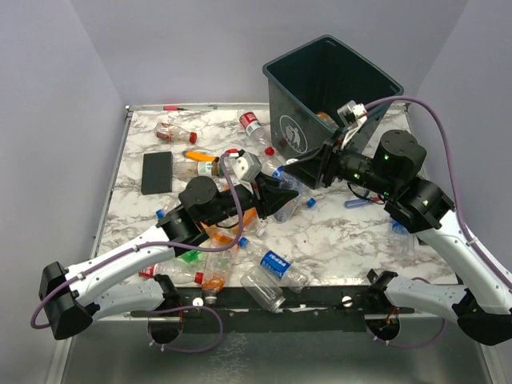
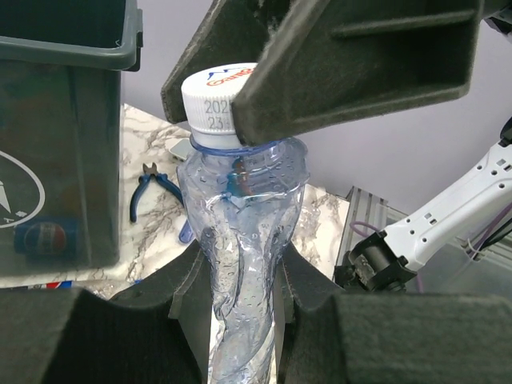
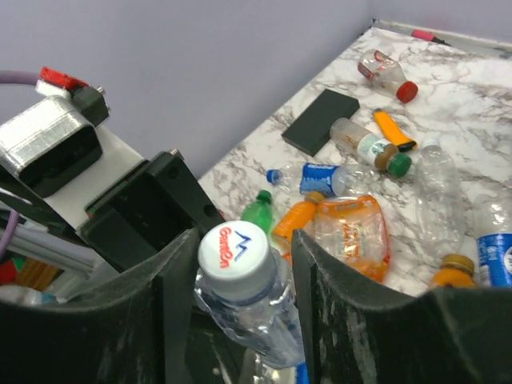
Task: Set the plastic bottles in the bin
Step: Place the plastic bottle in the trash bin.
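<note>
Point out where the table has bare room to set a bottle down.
Best patch: the bare marble of the table between the bin, the blue-labelled bottle and the right arm. A narrower strip lies left of the black pad. Crowded: the bottle heap around the left arm.

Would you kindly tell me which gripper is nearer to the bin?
Right. The right gripper straddles the cap of the clear bottle just beside the bin; the left gripper grips that bottle's body, farther from the bin.
</note>
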`<state>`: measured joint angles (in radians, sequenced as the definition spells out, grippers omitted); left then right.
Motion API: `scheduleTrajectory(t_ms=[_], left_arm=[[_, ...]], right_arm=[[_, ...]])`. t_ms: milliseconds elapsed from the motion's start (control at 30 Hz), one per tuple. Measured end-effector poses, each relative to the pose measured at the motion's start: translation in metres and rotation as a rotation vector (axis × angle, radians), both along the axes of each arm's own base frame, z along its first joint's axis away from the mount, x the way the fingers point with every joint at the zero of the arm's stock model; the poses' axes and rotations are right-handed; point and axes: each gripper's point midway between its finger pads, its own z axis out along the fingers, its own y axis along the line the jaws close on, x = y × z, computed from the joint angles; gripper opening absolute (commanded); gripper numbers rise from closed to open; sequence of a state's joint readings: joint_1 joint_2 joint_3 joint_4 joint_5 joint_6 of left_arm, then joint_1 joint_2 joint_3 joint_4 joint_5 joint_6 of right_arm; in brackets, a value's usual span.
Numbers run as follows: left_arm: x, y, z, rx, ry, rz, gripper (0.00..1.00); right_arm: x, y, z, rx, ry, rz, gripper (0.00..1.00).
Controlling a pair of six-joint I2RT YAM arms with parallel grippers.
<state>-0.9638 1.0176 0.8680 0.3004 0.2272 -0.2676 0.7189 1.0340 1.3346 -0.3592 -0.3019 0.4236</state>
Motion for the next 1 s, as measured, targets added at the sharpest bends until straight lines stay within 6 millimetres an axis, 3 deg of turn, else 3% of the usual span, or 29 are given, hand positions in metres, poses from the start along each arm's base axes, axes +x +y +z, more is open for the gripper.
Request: scheduleTrajectory(t_ms=[100,267,300,333,433,467,600,700,867,933,1000], left_arm=[[0.0,0.0,0.001,-0.004,-0.003,0.001,0.05],[0.002,0.0,-0.004,0.011,0.01,0.009,0.05],[0.003,-0.001,-0.005,0.014,0.014,0.01,0.13],[0.003,-0.001,-0.006,0.014,0.018,0.009,0.27],[0.002,-0.001,-0.005,0.007,0.029,0.008,0.9],[0.002,0.0,-0.004,0.008,0.022,0.012,0.98],[0.004,0.007,0.004,0.001,-0.018,0.045,0.99],[0.012,0.028,0.019,-0.011,-0.079,0.148,0.99],[0.034,0.082,0.047,-0.041,-0.197,0.418,0.99],[0.044,0.101,0.042,-0.026,-0.215,0.525,0.99],[0.058,0.124,0.023,0.02,-0.219,0.666,0.99]], right_arm=[[0.0,0.0,-0.005,-0.018,0.01,0.0,0.59],[0.003,0.003,-0.014,-0.048,0.03,0.005,0.22],[0.004,0.003,-0.015,-0.054,0.027,0.005,0.12],[0.005,0.002,-0.016,-0.06,0.023,0.002,0.02],[0.006,0.0,-0.016,-0.074,0.002,-0.005,0.0],[0.008,-0.001,-0.015,-0.073,0.001,-0.017,0.0],[0.018,-0.011,-0.01,-0.087,-0.004,-0.1,0.01],[0.029,-0.028,0.023,-0.081,-0.069,-0.211,0.01],[0.05,-0.09,0.119,0.023,-0.295,-0.545,0.01],[0.058,-0.115,0.143,0.047,-0.365,-0.688,0.01],[0.068,-0.135,0.158,0.05,-0.413,-0.813,0.01]])
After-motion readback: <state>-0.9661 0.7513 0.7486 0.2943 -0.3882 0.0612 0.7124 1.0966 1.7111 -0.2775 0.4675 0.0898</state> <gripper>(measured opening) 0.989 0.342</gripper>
